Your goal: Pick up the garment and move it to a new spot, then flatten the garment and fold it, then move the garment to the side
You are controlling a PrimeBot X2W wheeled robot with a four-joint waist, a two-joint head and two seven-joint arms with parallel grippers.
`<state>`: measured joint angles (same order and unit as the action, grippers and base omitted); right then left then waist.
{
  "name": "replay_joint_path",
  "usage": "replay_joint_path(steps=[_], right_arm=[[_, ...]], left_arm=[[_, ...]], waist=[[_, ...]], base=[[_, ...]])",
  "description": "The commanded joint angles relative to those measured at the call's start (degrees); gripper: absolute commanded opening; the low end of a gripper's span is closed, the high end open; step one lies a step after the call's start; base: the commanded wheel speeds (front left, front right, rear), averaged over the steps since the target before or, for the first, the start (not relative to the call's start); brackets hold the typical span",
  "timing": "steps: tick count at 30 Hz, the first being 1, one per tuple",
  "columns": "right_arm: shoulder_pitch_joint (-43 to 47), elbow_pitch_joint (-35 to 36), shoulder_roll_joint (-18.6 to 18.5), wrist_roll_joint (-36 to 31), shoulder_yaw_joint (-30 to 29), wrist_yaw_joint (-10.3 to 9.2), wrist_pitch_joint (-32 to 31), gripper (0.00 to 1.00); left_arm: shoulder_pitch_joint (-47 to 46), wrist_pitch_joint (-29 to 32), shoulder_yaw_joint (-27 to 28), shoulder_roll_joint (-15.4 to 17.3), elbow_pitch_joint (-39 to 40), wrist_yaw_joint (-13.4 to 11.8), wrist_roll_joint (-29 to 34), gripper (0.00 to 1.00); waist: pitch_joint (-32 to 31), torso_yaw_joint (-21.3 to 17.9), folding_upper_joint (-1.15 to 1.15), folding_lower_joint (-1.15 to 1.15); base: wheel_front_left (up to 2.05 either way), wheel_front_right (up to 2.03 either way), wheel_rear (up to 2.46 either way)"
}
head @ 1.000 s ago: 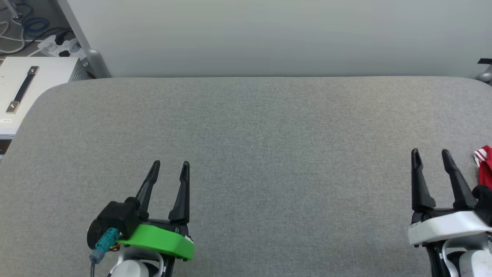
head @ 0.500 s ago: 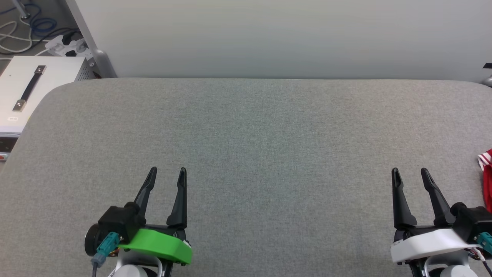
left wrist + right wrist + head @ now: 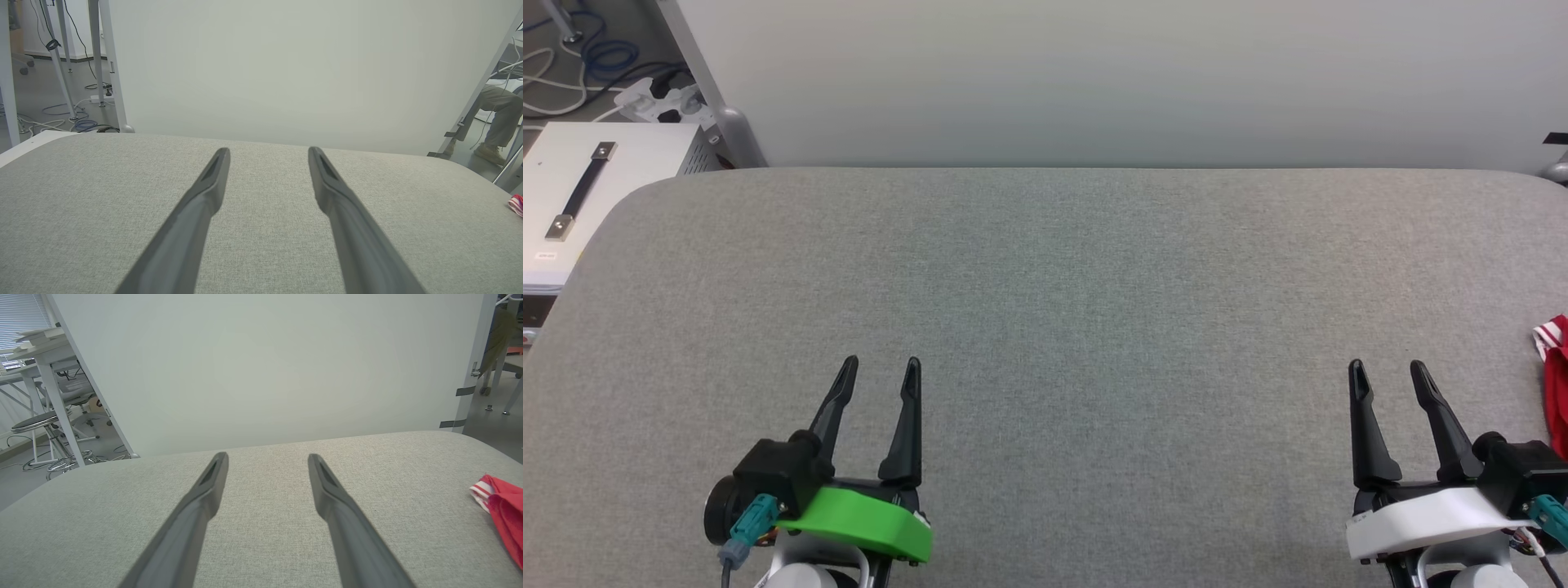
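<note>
The garment (image 3: 1556, 384) is red cloth with white-and-red striped trim, cut off by the right edge of the head view; it lies on the grey padded table (image 3: 1062, 278). In the right wrist view the garment (image 3: 504, 510) sits at the far right, and the left wrist view catches a sliver of the garment (image 3: 517, 204). My right gripper (image 3: 1384, 371) (image 3: 267, 459) hovers open just left of it, holding nothing. At the lower left, my left gripper (image 3: 880, 367) (image 3: 269, 153) is open and empty, far from the cloth.
A pale wall panel (image 3: 1111, 82) stands along the table's far edge. A white cabinet with a black handle (image 3: 580, 192) and floor cables (image 3: 572, 57) sit beyond the left corner. A person's leg and shoe (image 3: 496, 122) show past the table's right end.
My right gripper has pulled back left and toward me, away from the garment. The camera shifted slightly, but about as much of the red cloth shows. The left gripper barely moved.
</note>
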<state>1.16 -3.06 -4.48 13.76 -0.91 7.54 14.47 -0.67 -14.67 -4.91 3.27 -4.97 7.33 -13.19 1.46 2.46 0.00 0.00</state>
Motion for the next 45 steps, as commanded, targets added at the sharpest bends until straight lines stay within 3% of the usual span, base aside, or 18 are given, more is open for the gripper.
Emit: replay_joint_path(steps=[1, 11, 12, 45], right_arm=[[0.20, -0.07, 0.05, -0.33, 0.10, -0.05, 0.49, 1.00], [0.26, 0.23, 0.19, -0.30, -0.13, -0.05, 0.51, 1.00], [-0.01, 0.04, 0.08, 0.00, -0.19, 0.00, -0.03, 0.00], [-0.29, 0.76, 0.43, -3.29, 0.05, -0.01, -3.53, 0.00]], left_arm=[[1.01, -0.33, 0.21, -0.38, 0.07, 0.15, -0.23, 1.00], [1.05, -0.33, 0.07, -0.38, -0.20, 0.15, -1.19, 1.00], [0.59, 0.03, -0.04, 0.00, -0.09, 0.00, -0.67, 0.00], [0.60, 3.58, 1.10, 0.01, 1.12, -1.75, 2.65, 0.00]], waist=[[-0.01, -0.05, 0.00, 0.00], [0.21, -0.18, 0.00, 0.00], [0.19, -0.19, 0.00, 0.00], [-0.21, -0.74, 0.00, 0.00]], base=[[0.00, 0.00, 0.00], [0.00, 0.00, 0.00], [0.00, 0.00, 0.00], [0.00, 0.00, 0.00]])
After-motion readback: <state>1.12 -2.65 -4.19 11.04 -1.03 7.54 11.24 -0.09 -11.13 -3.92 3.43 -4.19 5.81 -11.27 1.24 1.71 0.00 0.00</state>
